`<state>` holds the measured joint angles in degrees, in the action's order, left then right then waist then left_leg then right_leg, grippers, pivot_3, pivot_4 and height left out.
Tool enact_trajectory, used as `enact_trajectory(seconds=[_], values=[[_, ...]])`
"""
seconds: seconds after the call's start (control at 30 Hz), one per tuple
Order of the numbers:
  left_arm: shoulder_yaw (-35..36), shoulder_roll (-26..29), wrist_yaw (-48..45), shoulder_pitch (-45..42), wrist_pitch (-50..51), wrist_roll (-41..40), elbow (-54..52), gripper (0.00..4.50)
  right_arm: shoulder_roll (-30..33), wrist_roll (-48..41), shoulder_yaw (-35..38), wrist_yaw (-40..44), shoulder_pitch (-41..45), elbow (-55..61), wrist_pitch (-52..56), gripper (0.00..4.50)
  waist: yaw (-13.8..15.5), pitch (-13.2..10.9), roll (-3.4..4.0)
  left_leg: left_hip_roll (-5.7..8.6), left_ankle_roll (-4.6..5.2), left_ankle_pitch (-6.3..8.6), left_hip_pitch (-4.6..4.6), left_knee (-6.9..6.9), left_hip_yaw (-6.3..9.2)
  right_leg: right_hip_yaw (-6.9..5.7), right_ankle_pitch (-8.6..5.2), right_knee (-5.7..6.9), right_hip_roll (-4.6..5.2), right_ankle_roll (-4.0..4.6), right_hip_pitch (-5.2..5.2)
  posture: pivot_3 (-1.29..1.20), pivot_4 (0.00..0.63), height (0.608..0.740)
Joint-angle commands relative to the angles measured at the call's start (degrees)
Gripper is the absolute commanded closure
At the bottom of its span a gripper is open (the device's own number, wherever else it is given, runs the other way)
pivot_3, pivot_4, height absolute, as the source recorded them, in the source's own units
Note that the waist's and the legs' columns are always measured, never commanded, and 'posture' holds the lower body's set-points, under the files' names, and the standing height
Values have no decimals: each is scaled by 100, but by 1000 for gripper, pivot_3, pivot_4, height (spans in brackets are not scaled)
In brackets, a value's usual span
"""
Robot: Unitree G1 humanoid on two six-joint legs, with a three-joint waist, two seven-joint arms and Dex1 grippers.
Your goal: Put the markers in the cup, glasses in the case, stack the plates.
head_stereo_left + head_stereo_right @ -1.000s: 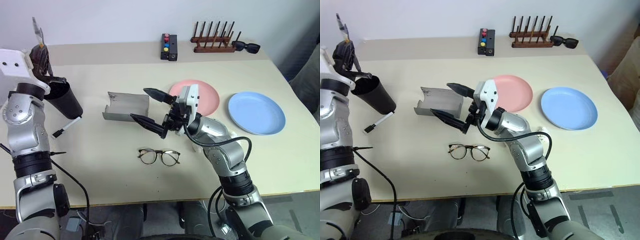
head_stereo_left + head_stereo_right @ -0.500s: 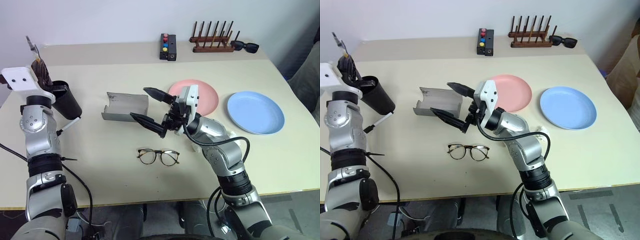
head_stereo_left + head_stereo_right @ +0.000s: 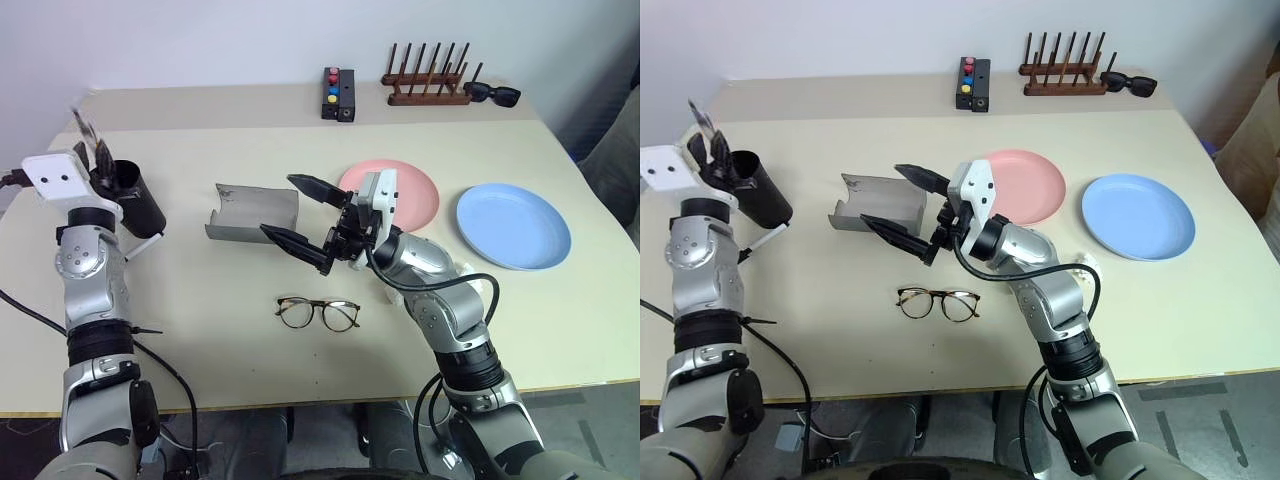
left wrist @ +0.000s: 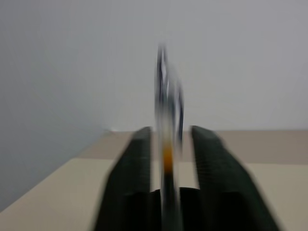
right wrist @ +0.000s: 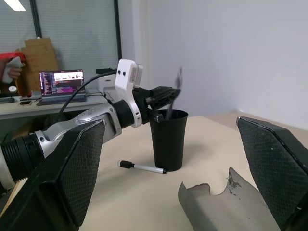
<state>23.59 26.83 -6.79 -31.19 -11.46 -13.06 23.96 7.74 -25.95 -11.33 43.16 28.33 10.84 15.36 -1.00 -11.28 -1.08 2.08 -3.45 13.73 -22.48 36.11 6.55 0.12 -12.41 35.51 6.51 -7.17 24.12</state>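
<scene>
Black plastic cup (image 3: 138, 203) stands near the surface's (image 3: 200, 330) left edge; the left hand (image 3: 715, 160), fingers parted, has a thin dark marker (image 5: 176, 91) upright between them over its rim. White marker (image 5: 142, 167) lies flat at the cup's base, the grey case (image 3: 252, 213) lies open mid-surface, and the right hand (image 3: 302, 222) hovers spread wide.

Beige table (image 3: 520, 320) w/ white wall behind. At far edge: small black box (image 3: 337, 94) w/ red, yellow & blue buttons, a brown wooden peg rack (image 3: 427, 78) right of it, black sunglasses (image 3: 492, 94) just beside rack's right end.
</scene>
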Motion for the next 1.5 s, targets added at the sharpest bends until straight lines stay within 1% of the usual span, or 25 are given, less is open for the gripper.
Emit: enact_trajectory(seconds=[0.03,0.27,0.37,0.47,0.53,0.6,0.67,0.73,0.77,0.87,0.93,1.03,1.13,1.23,1.37,1.5], values=[[60,61,115,-59,61,-11,-286,1245,-47,-67,23,22,72,158,-57,0,-5,0,0,0,0,0,0,0,0,0,0,0,0,0,0,0,150,734],[82,18,2,-40,205,-208,-578,1245,-50,-70,15,36,65,154,-58,0,-3,0,0,0,0,0,0,-1,0,0,0,0,0,0,1,0,150,734],[129,138,-367,-38,498,-582,-877,1245,-44,-62,16,31,67,158,-59,0,-5,0,0,0,0,0,0,-1,0,0,0,0,0,0,1,0,150,734],[183,629,-1404,216,1370,-1359,-1502,1245,-27,-48,21,9,57,184,-50,0,-43,0,0,0,0,0,-1,-1,1,0,0,0,0,0,1,0,150,734],[203,1136,-2213,618,2243,-1941,-1916,694,-11,-38,21,0,41,196,-47,0,-123,0,0,-1,0,0,-1,-7,0,1,-1,1,-1,1,5,0,150,734],[204,1662,-2919,1200,2818,-2228,-2284,13,2,-41,20,4,26,200,-42,0,-192,0,3,-2,0,0,0,-13,0,3,-1,3,-1,2,9,0,150,734],[231,2104,-3443,1725,3199,-2344,-2499,13,10,-48,18,17,24,197,-35,0,-214,-2,6,-2,0,0,2,-20,-3,8,-2,6,-1,4,14,0,150,734],[286,2383,-3697,2008,3541,-2435,-2545,13,14,-52,9,44,38,182,-31,0,-214,-2,7,-4,1,0,2,-22,-1,7,-4,7,-3,6,16,0,150,734],[256,2546,-3771,2139,3712,-2350,-2484,13,31,-56,-5,83,55,170,-20,0,-200,-2,5,-5,0,0,2,-22,-1,7,-5,8,-4,8,17,0,150,734],[-123,3129,-4067,2597,4084,-1777,-2241,13,361,70,-237,514,102,141,78,0,-170,-2,6,-7,0,0,1,-18,1,6,-10,5,-7,16,16,0,150,734],[-285,3340,-4166,2696,4129,-1551,-2125,13,502,87,-329,696,72,136,84,0,-137,-3,7,-6,0,0,1,-19,-3,8,-16,2,-6,26,15,0,150,734],[-490,3507,-4205,2557,4205,-1231,-1794,13,509,67,-331,728,53,108,80,0,-136,-2,6,-7,0,0,1,-19,-1,7,-16,2,-6,26,15,0,150,734],[-888,3667,-4291,2249,4202,-803,-1303,13,483,53,-342,756,28,114,107,0,-144,-2,6,-7,0,0,1,-19,-1,7,-15,3,-7,24,17,0,150,734],[-1268,3683,-4423,1796,4108,-471,-708,13,458,60,-350,761,5,115,111,0,-143,-2,6,-7,0,0,1,-20,-1,6,-7,4,-7,9,17,0,150,734],[-1568,3561,-4550,1220,4041,-176,48,13,473,75,-340,748,-43,145,107,0,-144,-2,5,-6,0,0,0,-21,-2,6,-6,4,-7,7,19,0,150,734],[-1815,3430,-4831,861,4102,-28,485,13,498,86,-318,713,-92,196,106,0,-152,-2,5,-6,0,0,0,-20,-3,6,-5,6,-7,6,19,0,150,734]])
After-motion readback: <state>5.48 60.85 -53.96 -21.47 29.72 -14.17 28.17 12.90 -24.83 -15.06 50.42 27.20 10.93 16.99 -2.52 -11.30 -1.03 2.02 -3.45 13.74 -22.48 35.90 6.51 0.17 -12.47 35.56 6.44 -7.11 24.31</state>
